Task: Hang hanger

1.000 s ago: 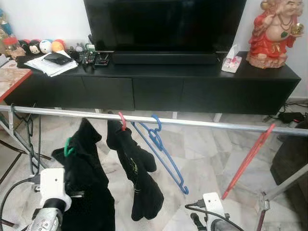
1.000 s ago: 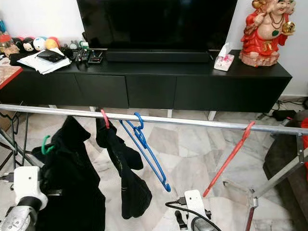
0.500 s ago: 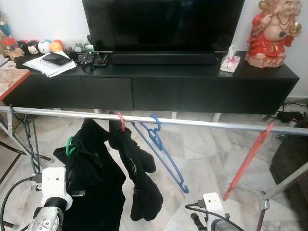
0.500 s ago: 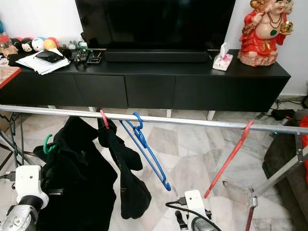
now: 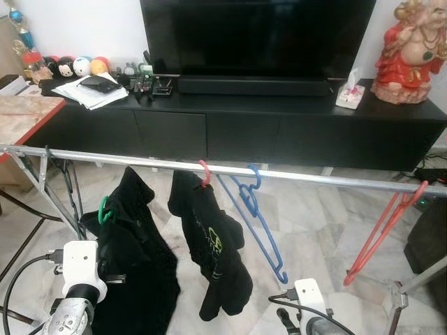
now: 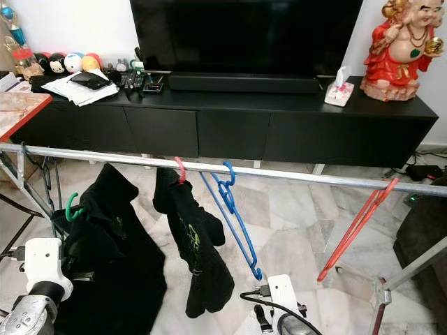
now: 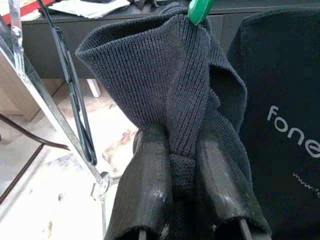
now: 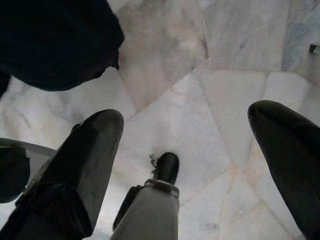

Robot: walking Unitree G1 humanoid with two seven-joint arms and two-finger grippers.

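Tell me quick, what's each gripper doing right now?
Left gripper: shut on the black knit garment with a green plastic hanger.
Right gripper: open, holding nothing.

1. Green hanger: only its hook shows, poking out the neck of a black knit garment. Below the rail, not hooked on it.
2. Garment hangs bunched and low at the left end of the rack; in the left wrist view its knit fabric is pinched between the left gripper's two black fingers, green hook at top.
3. Rail: silver, horizontal, runs across the view in front of the TV unit.
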